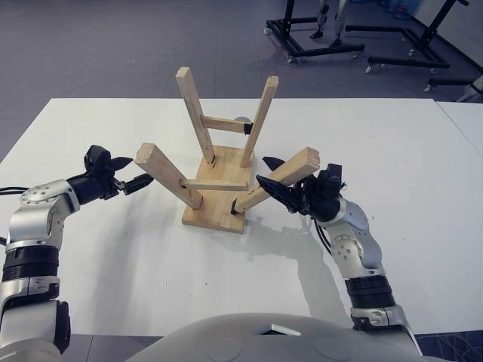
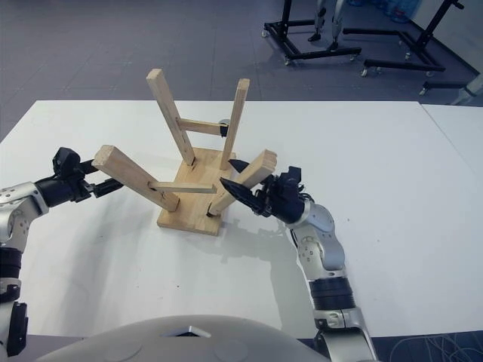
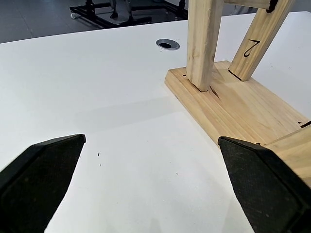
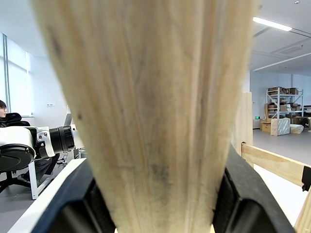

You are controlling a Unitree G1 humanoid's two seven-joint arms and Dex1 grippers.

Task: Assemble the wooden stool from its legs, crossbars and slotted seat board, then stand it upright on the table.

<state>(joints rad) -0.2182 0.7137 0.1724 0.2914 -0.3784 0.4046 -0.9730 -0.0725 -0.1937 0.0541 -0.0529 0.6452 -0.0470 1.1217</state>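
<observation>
The wooden stool stands upside down on the white table (image 1: 407, 188), its seat board (image 1: 215, 216) flat on the surface. Two rear legs (image 1: 195, 113) rise steeply, joined by a crossbar (image 1: 224, 124). The front left leg (image 1: 170, 175) and front right leg (image 1: 290, 175) splay outward, with another crossbar (image 1: 215, 184) between them. My left gripper (image 1: 132, 172) hangs open just beside the outer end of the front left leg, nothing between its fingers (image 3: 41, 179). My right gripper (image 1: 263, 170) is shut on the front right leg (image 4: 146, 121), a finger (image 4: 63, 204) on each side.
A round hole (image 3: 167, 44) sits in the tabletop behind the stool. Black wheeled frames (image 1: 324, 38) stand on the floor beyond the far edge. A second table (image 1: 468, 113) adjoins at the right. Bare tabletop lies to both sides and in front.
</observation>
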